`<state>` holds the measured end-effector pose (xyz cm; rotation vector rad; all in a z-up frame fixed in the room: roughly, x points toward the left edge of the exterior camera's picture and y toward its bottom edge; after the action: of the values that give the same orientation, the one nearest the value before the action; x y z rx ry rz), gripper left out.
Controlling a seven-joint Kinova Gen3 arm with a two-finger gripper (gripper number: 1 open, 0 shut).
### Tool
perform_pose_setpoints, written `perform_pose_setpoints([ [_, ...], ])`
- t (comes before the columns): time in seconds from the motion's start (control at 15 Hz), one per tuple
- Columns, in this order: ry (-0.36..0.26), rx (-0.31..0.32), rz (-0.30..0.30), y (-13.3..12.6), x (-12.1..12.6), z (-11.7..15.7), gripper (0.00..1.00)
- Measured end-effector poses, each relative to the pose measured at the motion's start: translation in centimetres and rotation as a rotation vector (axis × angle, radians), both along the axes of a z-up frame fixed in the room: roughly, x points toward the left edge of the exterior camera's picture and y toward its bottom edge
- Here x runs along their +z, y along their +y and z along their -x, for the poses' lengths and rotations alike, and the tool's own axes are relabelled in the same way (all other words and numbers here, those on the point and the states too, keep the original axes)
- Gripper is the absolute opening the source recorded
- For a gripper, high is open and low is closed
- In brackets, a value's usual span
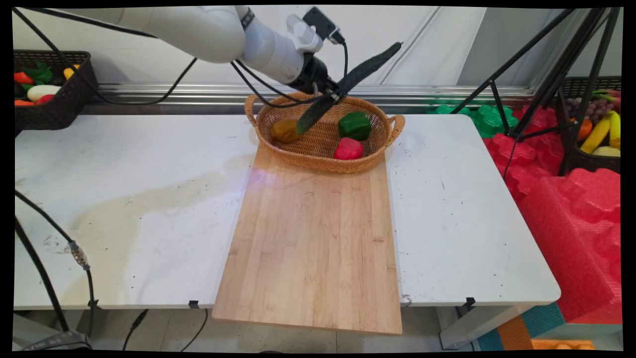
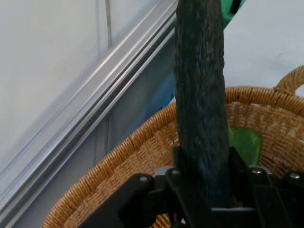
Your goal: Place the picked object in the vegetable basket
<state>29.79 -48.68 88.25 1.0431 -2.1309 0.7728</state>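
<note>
- While it hangs above the wicker basket (image 1: pixel 323 149), the black gripper (image 1: pixel 337 93) is clamped on a long dark green cucumber (image 1: pixel 348 84), gripping it near its middle.
- Held clear of the basket, the cucumber is tilted: its lower end dips over the basket's inside, its upper end points up and away past the basket's far rim toward the wall.
- Seen from the hand camera, the cucumber (image 2: pixel 199 95) rises between the two fingers (image 2: pixel 178 161), which press on its sides, with the basket's woven rim (image 2: pixel 142 137) behind it.
- Inside the basket lie three pieces: a green pepper (image 1: pixel 355 125) toward the far right side, a red piece (image 1: pixel 348 149) just in front of the pepper, and a brownish yellow piece (image 1: pixel 284 131) at the left side, beneath the cucumber's lower end.
- A sliver of the green pepper (image 2: pixel 246 142) shows in the hand view to the right of the cucumber.
- Under the basket's near edge begins a long wooden cutting board (image 1: pixel 313 238), which runs from the basket to the near edge of the white table (image 1: pixel 124 199) and overhangs it.
</note>
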Motion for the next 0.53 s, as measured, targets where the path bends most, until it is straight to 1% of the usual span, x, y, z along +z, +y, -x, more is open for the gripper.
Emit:
perform_pose_setpoints([
  [0.2, 0.000, 0.008, -0.015, -0.3, -2.1, -0.7, 0.00],
  [0.53, 0.007, 0.014, -0.030, -0.2, -4.1, -1.5, 0.00],
])
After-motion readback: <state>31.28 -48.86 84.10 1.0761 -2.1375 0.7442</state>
